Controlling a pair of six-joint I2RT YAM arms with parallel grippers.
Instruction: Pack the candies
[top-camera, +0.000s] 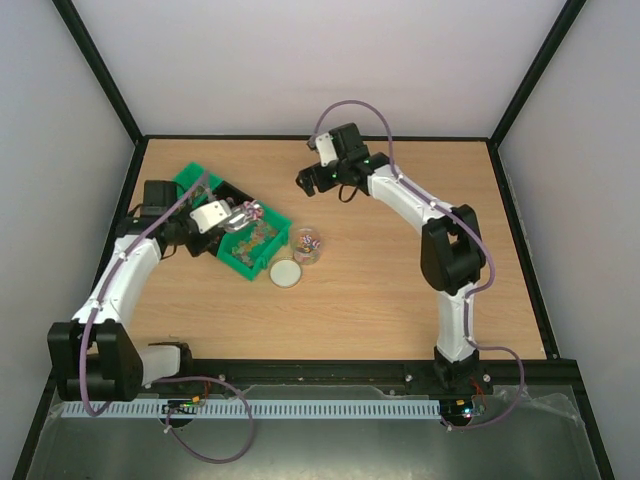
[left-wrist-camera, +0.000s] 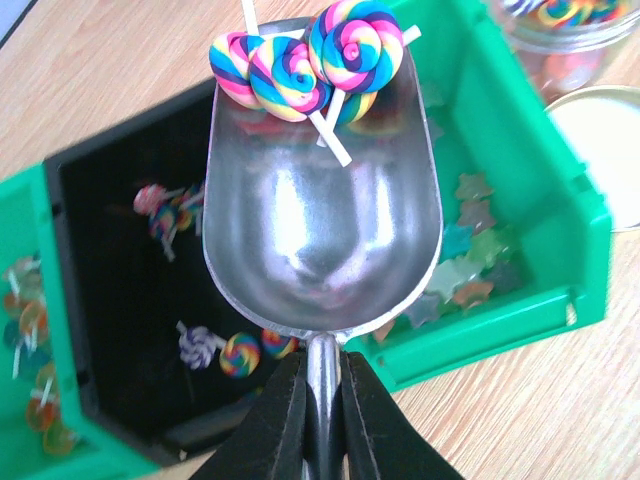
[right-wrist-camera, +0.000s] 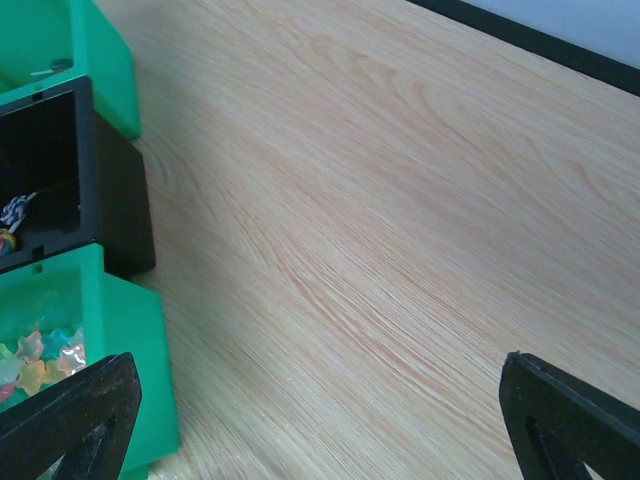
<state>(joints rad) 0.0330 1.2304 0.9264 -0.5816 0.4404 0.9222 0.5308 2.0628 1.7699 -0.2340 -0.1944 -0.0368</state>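
My left gripper (left-wrist-camera: 322, 368) is shut on the handle of a shiny metal scoop (left-wrist-camera: 320, 220). At the scoop's far end lie four rainbow-swirl lollipop candies (left-wrist-camera: 300, 65). The scoop hangs over a black bin (left-wrist-camera: 120, 300) that holds more lollipops, beside a green bin (left-wrist-camera: 520, 200) of star-shaped candies. A glass jar (top-camera: 306, 244) with candies in it stands right of the bins, its top showing as the jar (left-wrist-camera: 565, 30) in the left wrist view. My right gripper (top-camera: 306, 180) hovers open over bare table right of the bins, its gripper (right-wrist-camera: 318, 375) holding nothing.
The round whitish lid (top-camera: 285, 273) lies flat in front of the jar and shows as the lid (left-wrist-camera: 605, 140) in the left wrist view. Another green bin (top-camera: 195, 180) sits behind the black one. Black frame rails edge the wooden table (top-camera: 420, 290).
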